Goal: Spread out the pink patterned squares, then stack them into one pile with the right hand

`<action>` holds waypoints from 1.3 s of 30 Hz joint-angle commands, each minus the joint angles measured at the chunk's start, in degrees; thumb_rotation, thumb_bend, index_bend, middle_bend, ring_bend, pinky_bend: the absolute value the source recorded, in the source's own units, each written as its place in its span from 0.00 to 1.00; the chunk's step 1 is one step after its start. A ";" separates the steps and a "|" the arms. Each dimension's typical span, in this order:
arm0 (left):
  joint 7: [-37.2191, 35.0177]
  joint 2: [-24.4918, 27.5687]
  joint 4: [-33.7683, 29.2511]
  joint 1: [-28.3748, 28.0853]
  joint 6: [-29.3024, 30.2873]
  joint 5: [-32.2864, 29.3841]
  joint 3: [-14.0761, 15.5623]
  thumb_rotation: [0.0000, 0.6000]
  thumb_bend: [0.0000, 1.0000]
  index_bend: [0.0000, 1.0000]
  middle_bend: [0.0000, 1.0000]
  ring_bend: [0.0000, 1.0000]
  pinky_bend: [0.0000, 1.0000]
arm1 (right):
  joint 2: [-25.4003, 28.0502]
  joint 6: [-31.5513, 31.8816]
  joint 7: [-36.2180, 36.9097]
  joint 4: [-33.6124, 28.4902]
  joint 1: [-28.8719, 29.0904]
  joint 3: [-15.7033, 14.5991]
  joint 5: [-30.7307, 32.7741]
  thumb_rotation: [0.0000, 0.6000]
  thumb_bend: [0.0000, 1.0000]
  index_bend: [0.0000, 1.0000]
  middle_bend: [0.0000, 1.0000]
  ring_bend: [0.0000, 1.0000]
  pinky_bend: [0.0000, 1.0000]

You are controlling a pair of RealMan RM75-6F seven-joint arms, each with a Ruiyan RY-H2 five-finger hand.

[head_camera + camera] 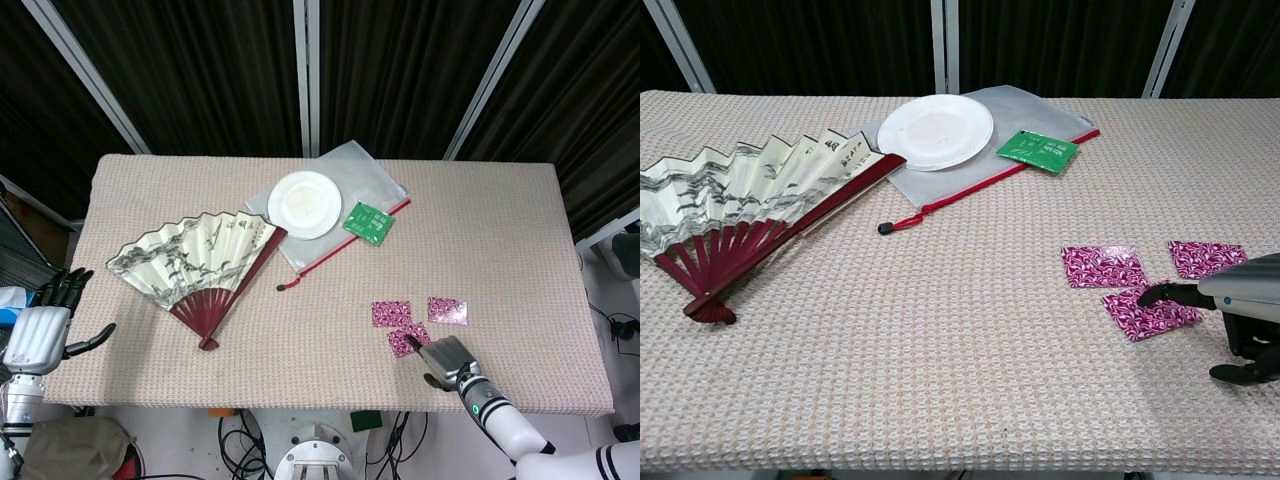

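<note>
The right hand (1240, 310), cut off at the chest view's edge, presses one outstretched fingertip on the nearest pink square (1150, 313), holding nothing; two other squares (393, 312) lie beside. Only the head view shows the open, empty left hand (38, 330).

Robot test bay in a lab, not a home or shop.

A single table (500, 230) covered in beige woven cloth stands against black curtains (400, 70) hung between pale metal frame posts (305, 75). Under the table's near edge, loose cables (240, 440) and a white machine base (315, 462) sit on a bare floor. The items laid out are unrelated props: a paper fan (195, 260), a white plate (304, 204) on a mesh zip pouch (375, 175), a green packet (368, 222).
</note>
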 commanded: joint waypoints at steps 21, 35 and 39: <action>-0.91 -0.48 0.88 0.18 -0.09 -0.01 0.16 0.07 0.09 0.06 0.06 0.04 0.16 | -10.84 17.44 10.29 14.15 -11.34 9.20 -31.70 1.00 0.48 0.28 0.34 0.22 0.26; -2.75 -0.76 2.56 -0.11 -1.48 -0.98 0.05 0.08 0.09 0.06 0.06 0.04 0.16 | -19.42 8.90 -10.37 18.43 -3.33 17.94 -2.23 1.00 0.28 0.20 0.00 0.00 0.00; -3.21 -0.84 3.00 -0.24 -1.78 -0.95 0.08 0.08 0.09 0.06 0.06 0.04 0.16 | -21.22 8.97 -11.07 20.53 -2.65 18.29 0.06 1.00 0.29 0.24 0.00 0.00 0.00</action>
